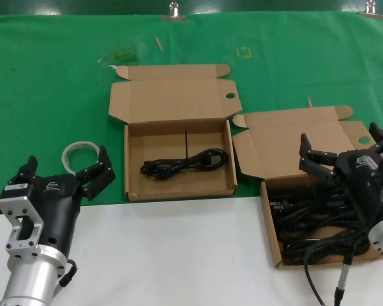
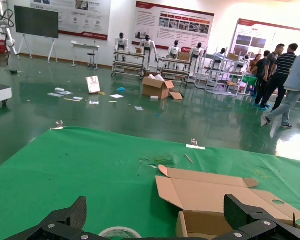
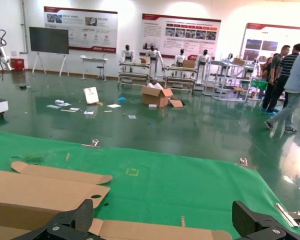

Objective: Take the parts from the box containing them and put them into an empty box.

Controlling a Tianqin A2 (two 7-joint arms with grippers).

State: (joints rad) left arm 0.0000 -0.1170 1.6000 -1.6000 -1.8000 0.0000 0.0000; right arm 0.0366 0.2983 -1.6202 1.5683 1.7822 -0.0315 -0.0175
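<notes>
Brown cardboard and green cloth fill the head view, with a white table edge (image 1: 179, 248) across the lower part. At the lower left of the frame the left gripper (image 1: 60, 171) hangs over the boundary of cloth and white surface, its two black fingers (image 1: 96, 173) spread wide apart and holding nothing. A white ring (image 1: 76, 153) lies on the green cloth (image 1: 51, 76) just beyond those fingers, partly hidden by them.

At the right edge, the right gripper (image 1: 341, 148) sits above the box containing them (image 1: 274, 236), its fingers also spread wide and empty. The parts (image 1: 306, 223), a tangle of black power cords, fill this box; the gripper and arm cover much of the pile, so single cords are hard to tell apart, and the box's right side is cut off by the arm. Its lid (image 1: 287, 137) lies open and skewed toward the upper left.

In the centre stands the empty box (image 1: 179, 191), lid folded straight back with a round hole (image 1: 230, 96) in one ear. One coiled cord (image 1: 185, 161) already lies inside it.

In both wrist views only the dark fingertips (image 2: 70, 215) show at the bottom edge, wide apart (image 3: 75, 217), with open box lids ahead.
</notes>
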